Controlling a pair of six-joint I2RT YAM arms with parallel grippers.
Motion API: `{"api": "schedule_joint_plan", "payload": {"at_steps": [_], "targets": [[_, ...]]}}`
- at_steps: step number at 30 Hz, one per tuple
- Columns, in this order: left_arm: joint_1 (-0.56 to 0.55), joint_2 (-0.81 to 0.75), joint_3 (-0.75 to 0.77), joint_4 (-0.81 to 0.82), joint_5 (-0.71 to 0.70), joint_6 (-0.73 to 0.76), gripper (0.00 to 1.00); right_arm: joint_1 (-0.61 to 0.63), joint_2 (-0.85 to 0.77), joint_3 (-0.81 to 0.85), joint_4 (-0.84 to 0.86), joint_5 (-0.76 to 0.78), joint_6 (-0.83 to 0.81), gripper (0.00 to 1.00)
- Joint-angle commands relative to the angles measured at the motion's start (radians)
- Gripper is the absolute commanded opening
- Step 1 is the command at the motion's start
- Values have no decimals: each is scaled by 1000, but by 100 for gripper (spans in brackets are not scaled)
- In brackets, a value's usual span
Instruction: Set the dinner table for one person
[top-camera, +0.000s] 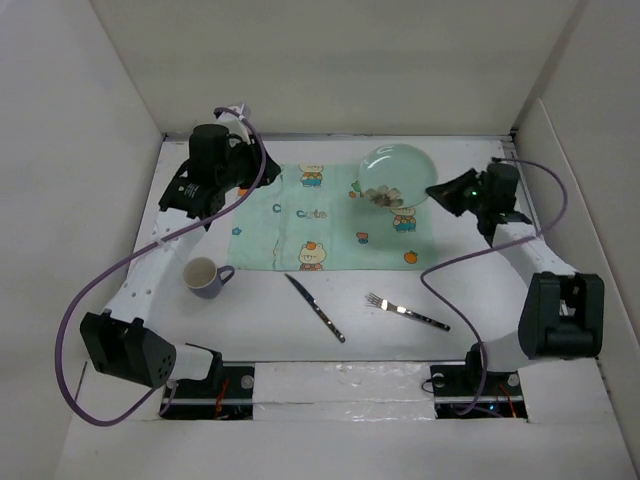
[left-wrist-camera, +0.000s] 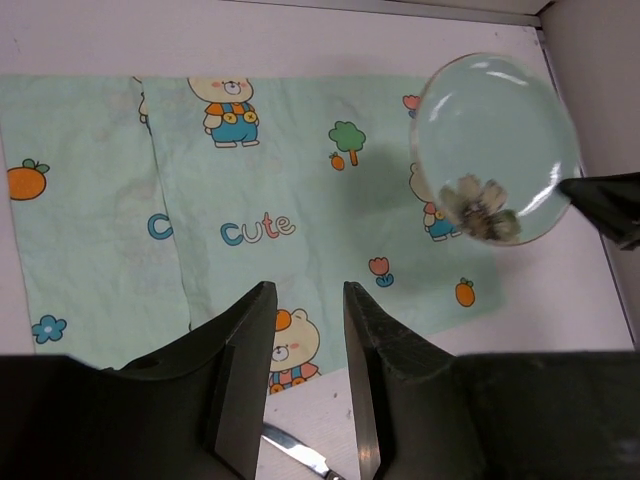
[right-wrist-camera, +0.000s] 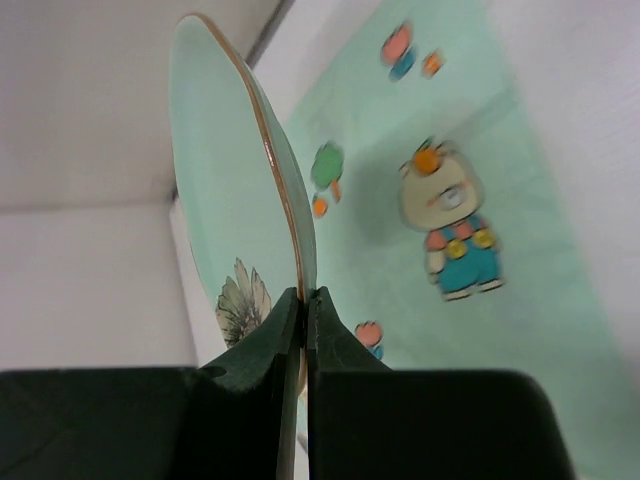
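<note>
A mint-green cartoon placemat (top-camera: 320, 220) lies on the white dinner table (top-camera: 300, 320). My right gripper (top-camera: 440, 192) is shut on the rim of a pale green plate (top-camera: 395, 172) with a flower print, holding it tilted above the mat's far right corner; the pinch shows in the right wrist view (right-wrist-camera: 303, 305), where the plate (right-wrist-camera: 225, 170) stands edge-on. My left gripper (left-wrist-camera: 305, 330) is open and empty, hovering over the mat's left side near its far edge. A knife (top-camera: 316, 308), a fork (top-camera: 405, 312) and a grey mug (top-camera: 205, 277) lie on the table in front of the mat.
White panel walls (top-camera: 80, 150) enclose the table on the left, back and right. Purple cables (top-camera: 90, 290) loop beside both arms. The knife tip (left-wrist-camera: 295, 452) shows between my left fingers.
</note>
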Motion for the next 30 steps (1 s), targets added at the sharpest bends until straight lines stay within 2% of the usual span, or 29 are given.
{"api": "schedule_joint_plan", "payload": {"at_steps": [1, 6, 13, 23, 28, 30], "targets": [[5, -15, 54, 5, 37, -3, 30, 144, 94, 110, 181, -99, 58, 0], [5, -80, 14, 7, 38, 3, 32, 289, 253, 254, 202, -87, 78, 0], [5, -133, -43, -15, 24, 16, 33, 369, 426, 356, 223, -90, 101, 0], [5, -135, -64, -16, 18, 22, 33, 390, 531, 318, 244, -91, 119, 0], [5, -138, -64, -10, 15, 19, 33, 390, 552, 301, 196, -79, 84, 0], [5, -143, -67, -5, 9, 16, 33, 390, 552, 299, 166, -67, 57, 4]]}}
